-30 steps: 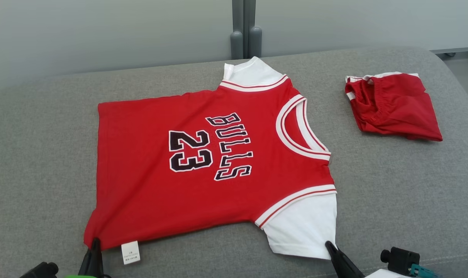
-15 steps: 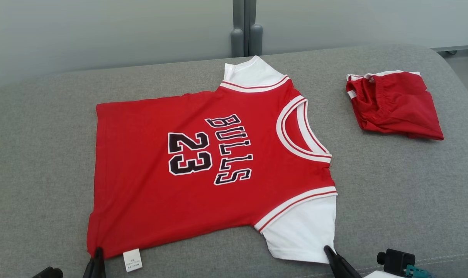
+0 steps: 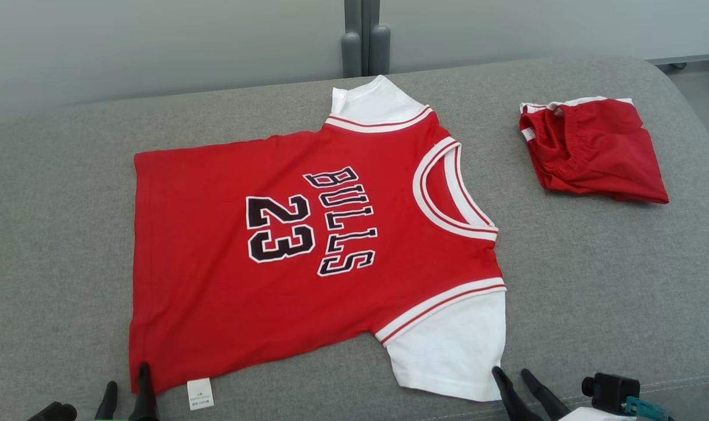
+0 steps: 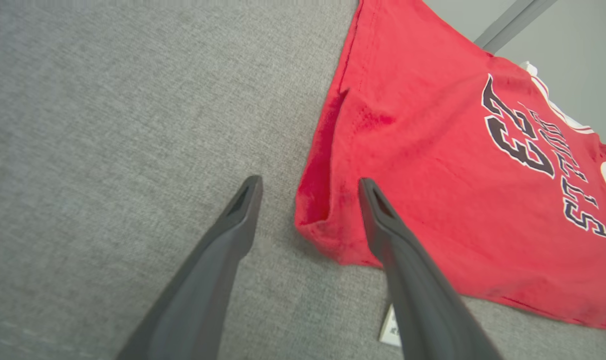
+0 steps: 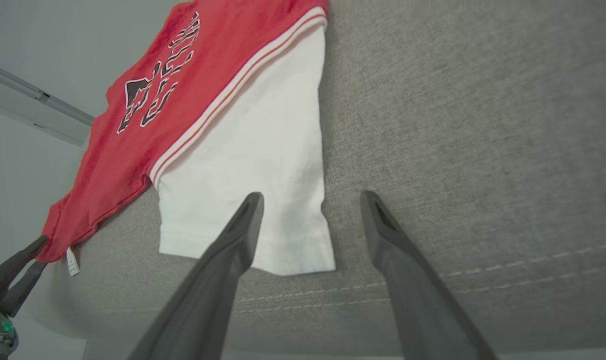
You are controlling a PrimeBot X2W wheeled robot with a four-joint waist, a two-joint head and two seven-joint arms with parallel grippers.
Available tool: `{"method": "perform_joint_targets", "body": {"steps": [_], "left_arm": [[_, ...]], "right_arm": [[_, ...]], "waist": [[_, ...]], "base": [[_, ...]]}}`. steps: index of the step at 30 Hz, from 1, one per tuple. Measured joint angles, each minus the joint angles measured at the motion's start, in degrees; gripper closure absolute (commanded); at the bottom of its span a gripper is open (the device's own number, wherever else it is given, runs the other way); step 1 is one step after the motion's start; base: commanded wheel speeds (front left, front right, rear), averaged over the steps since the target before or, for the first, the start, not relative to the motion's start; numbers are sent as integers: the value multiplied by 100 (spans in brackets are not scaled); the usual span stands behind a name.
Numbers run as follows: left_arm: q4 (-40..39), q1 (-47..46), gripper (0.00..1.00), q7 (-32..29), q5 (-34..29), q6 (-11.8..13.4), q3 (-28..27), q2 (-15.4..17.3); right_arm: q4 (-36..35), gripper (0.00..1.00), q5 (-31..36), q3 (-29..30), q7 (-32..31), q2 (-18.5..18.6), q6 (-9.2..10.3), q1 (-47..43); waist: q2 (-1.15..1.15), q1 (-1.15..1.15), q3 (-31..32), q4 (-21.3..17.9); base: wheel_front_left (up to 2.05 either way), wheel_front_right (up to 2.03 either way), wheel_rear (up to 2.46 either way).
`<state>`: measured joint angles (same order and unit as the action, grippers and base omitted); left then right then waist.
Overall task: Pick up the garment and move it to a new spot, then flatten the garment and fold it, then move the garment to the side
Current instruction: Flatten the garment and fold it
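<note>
While both grippers hung low over the near edge of the grey cushion, we found the red jersey lying face up and mostly flat across the cushion's middle. Its long axis ran side to side, with the hem toward the cushion's left end and the collar toward its right end. The left gripper stood with its fingers spread wide and nothing between them gripped. In its wrist view the jersey's near hem corner sat in the gap, one finger over the cloth and the other over bare cushion. The right gripper was likewise wide apart and empty, straddling the outer corner of the white sleeve nearest the cushion's front. A small label poked out from under the hem, just beside the left gripper. The folded red shorts lay well apart, toward the cushion's far right. We judged the spreading step about done and the fold next. The jersey stretched away from both grippers toward the cushion's back, each arm nearest its own corner, so a fold would likely carry the near edge across the short axis.
</note>
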<state>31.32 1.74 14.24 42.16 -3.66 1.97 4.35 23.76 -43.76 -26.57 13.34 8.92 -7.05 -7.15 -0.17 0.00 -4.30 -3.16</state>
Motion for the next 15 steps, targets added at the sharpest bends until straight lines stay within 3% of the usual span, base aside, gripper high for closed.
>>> {"method": "perform_joint_targets", "body": {"steps": [10,15], "left_arm": [[-255,71,0,0,-4,26,-204,30],[-710,54,0,1,-341,66,-188,58]], "right_arm": [[-400,0,339,248,57,252,10,305],[-680,0,553,408,78,338,59,591]], "waist": [[0,0,-26,-62],[0,0,5,-71]], "base": [[0,0,0],[0,0,0]]}}
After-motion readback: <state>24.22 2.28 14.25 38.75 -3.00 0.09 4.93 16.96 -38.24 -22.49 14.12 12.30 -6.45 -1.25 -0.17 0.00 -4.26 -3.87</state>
